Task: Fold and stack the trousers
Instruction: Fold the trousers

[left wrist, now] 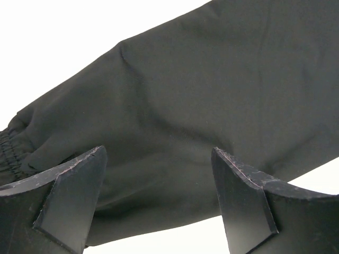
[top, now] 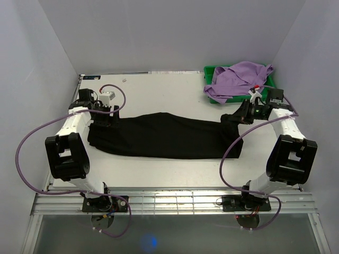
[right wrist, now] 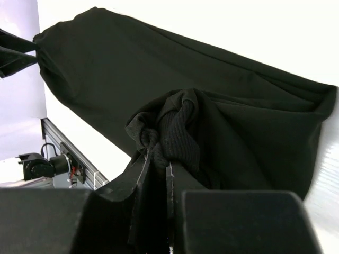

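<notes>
Black trousers point(top: 164, 136) lie as one long dark band across the white worktop point(top: 159, 92), stretched between the two end effectors. At one end, the right end effector point(right wrist: 158, 159) is closed tight on the trousers. A bunched wad of cloth, part of it ribbed, is pinched between its fingers point(right wrist: 139, 177), and folds draw up to it from the surface. From that grip the fabric runs away flat toward the left end effector point(left wrist: 158, 153) at the far end of the band.

The left end effector sits over that other end with its jaws spread wide and nothing between them. The wrist view shows smooth black cloth beneath and beyond its fingertips point(left wrist: 79, 180). A gathered elastic edge point(left wrist: 8, 153) lies just outside one finger. Whether the tips touch the fabric cannot be told.

Beyond the right end effector, toward the back wall, a green bin point(top: 210, 71) stands at the worktop's corner. A lilac garment point(top: 238, 79) is heaped in it and spills over the rim nearest that end effector, apart from the trousers. Purple cables point(top: 32, 137) loop out from both arms.
</notes>
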Motion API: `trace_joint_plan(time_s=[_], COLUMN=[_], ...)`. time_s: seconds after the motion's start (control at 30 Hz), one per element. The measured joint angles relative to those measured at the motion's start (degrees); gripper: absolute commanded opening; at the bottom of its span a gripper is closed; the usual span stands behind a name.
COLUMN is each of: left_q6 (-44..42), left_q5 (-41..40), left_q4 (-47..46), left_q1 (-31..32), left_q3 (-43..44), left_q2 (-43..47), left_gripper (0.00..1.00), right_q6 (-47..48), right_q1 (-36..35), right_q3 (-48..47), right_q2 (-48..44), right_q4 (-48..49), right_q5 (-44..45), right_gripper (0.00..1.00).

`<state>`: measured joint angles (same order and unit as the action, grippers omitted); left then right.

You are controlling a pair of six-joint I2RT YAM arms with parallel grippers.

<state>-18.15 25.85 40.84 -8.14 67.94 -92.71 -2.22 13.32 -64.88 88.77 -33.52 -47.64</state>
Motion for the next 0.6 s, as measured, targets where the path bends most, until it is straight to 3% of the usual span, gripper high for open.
trace_joint_plan(time_s=[0.33,0.6], left_q6=[4.57,6.91], left_q5=[-4.76,-10.19], left_q4=[-3.21,-5.97], left_q1=[0.50,3.48], left_q3=[-4.70,-7.54], left_q2=[0.04,0.04], left_gripper=[0.91,0.91], right_q6=[-13.77,-17.97], right_q1=[-13.90,-26.88], right_q3=[3.63,3.41], right_q2=[-1.86,-0.94], right_q4=[9.60,12.09], right_q5=[14.58,27.63], right_gripper=[0.08,0.08])
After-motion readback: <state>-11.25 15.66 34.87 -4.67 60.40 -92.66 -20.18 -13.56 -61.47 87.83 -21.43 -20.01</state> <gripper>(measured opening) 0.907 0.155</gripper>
